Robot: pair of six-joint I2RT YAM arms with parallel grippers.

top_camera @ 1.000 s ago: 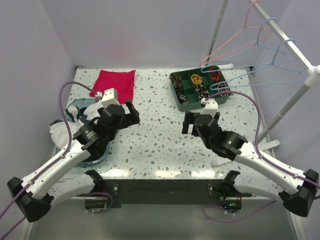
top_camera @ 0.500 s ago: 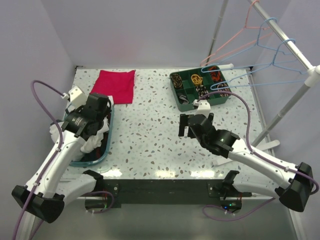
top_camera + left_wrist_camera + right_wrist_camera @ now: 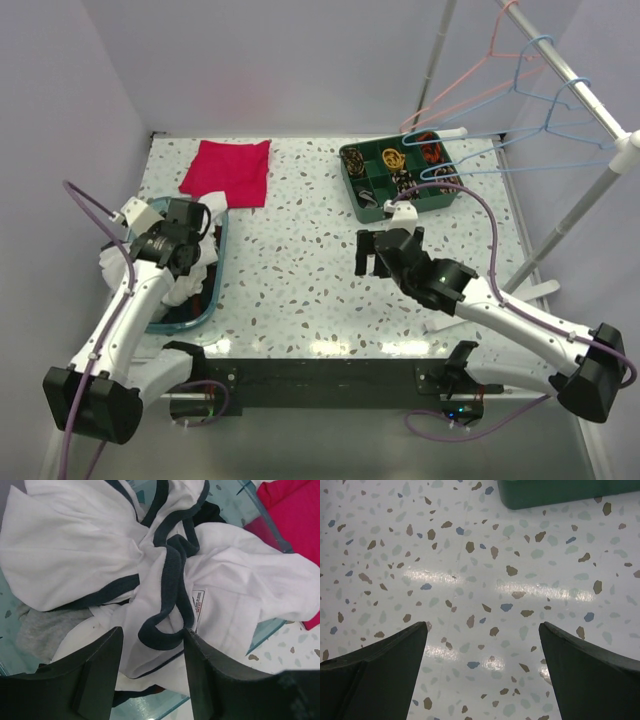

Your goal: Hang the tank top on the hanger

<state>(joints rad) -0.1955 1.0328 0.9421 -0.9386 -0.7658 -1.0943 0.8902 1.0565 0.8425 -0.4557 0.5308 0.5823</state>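
Note:
The white tank top with navy trim lies crumpled in a teal basket at the table's left. In the left wrist view its navy-edged folds and a neck label fill the frame. My left gripper hangs just above the heap, open and empty, with a loop of navy trim between its fingers. My right gripper is open and empty over bare table near the middle. The light-blue hanger hangs on the rail at the back right.
A red folded cloth lies behind the basket and shows in the left wrist view. A green compartment tray of small items stands at the back right. A pink hanger and another blue one hang on the metal rail.
My left arm has swung left from the table's middle to above the basket and now points down at the tank top. My right gripper has shifted slightly left.

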